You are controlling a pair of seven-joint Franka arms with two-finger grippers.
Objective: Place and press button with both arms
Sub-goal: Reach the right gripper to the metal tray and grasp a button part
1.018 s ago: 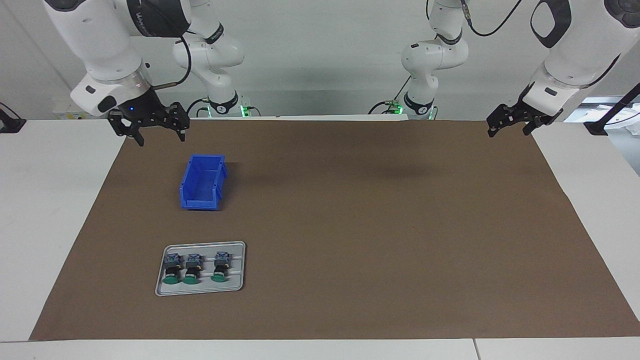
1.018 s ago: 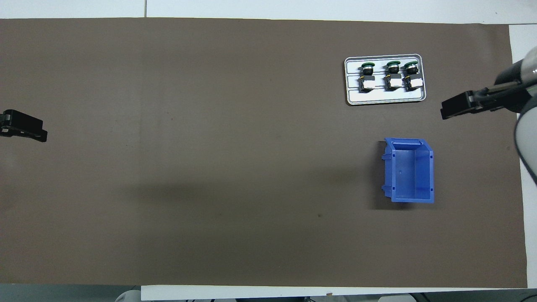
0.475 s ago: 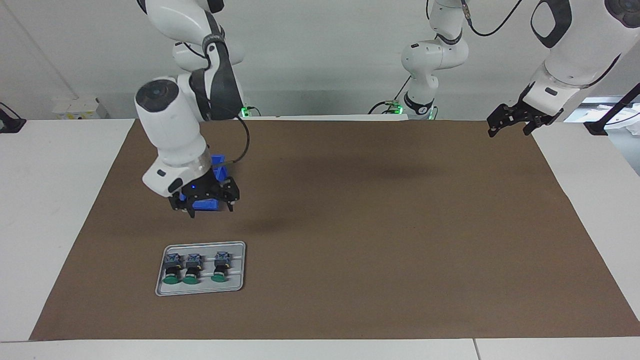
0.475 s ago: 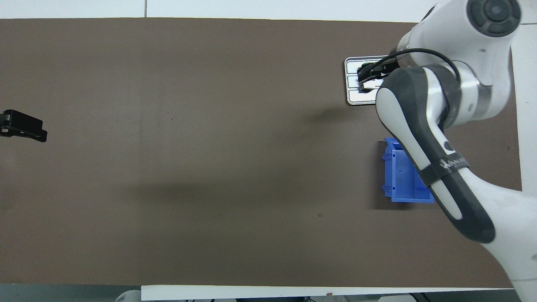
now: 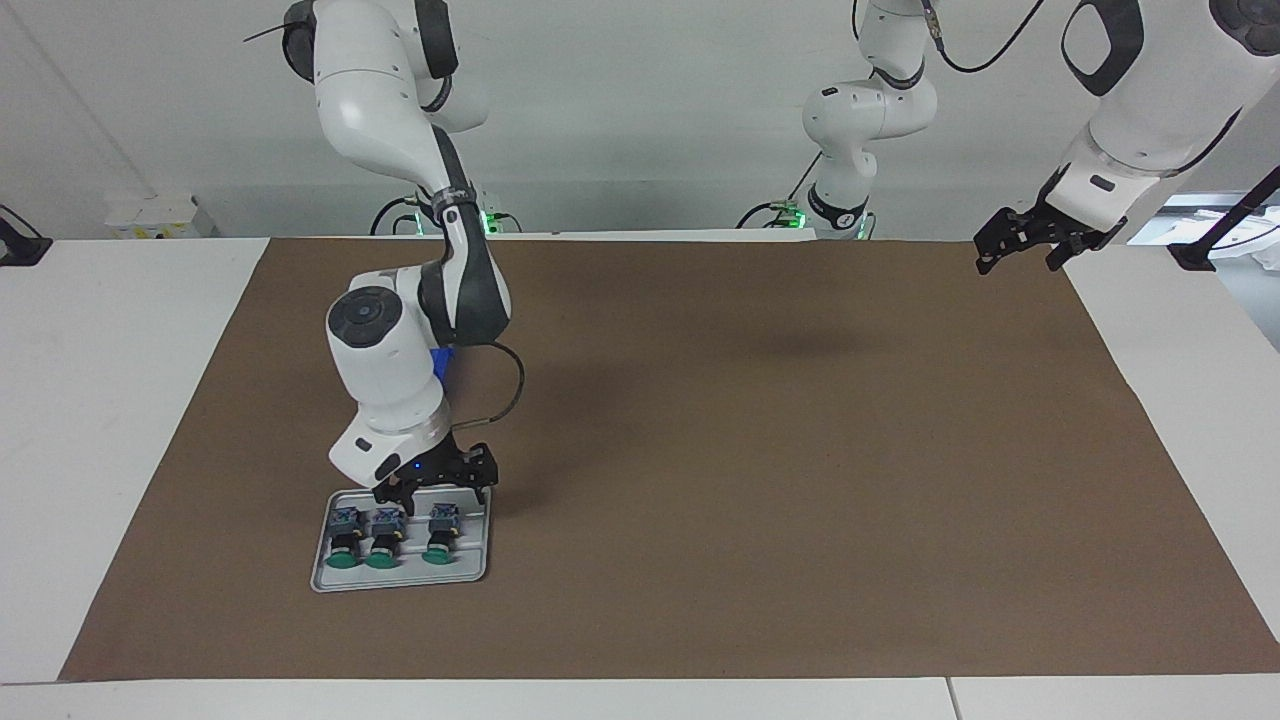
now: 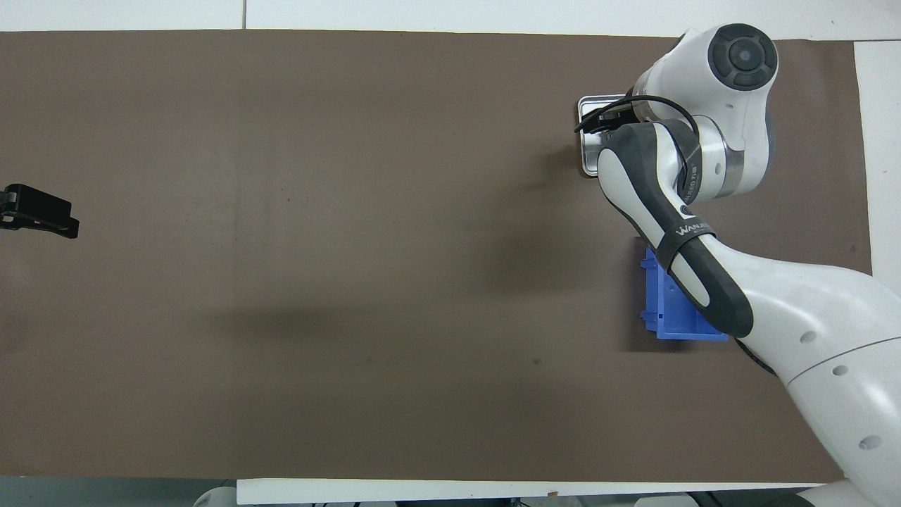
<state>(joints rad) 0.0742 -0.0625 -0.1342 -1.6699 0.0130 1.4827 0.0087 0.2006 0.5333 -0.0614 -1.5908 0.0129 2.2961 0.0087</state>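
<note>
A: What is seen at the black two-finger right gripper [image 5: 437, 491] now?

B: It is hung low over the grey rectangular metal tray [image 5: 478, 570], just above the blue-grey terminal ends of the small push-button switches. Its fingers are spread apart and nothing is held between them. A second ago it was parked high at the table's edge near its own base; half a second ago it was already over the tray. A fast reach to the tray has thus been made.

A: Which switch is aimed at?

B: The green-capped button [image 5: 437, 540] lying at the end of the row toward the middle of the table seems to be the one under the fingers, though no touch can be confirmed. The other two buttons [image 5: 362, 541] are lain side by side on the same tray. All three have been left where they were, caps pointed away from the robots.

A: And the rest?

B: The bin, nearer to the robots than the tray, is largely covered by the white right arm [image 6: 704, 211]. The black left gripper [image 5: 1030, 240] has not been moved; it is kept waiting, fingers open and empty, over the brown mat's [image 5: 760, 450] corner at its own end.

A: What follows for the task?

B: Pick-up is judged imminent: a short descent and a closing of the fingers are needed. Placing and pressing are not yet begun.
</note>
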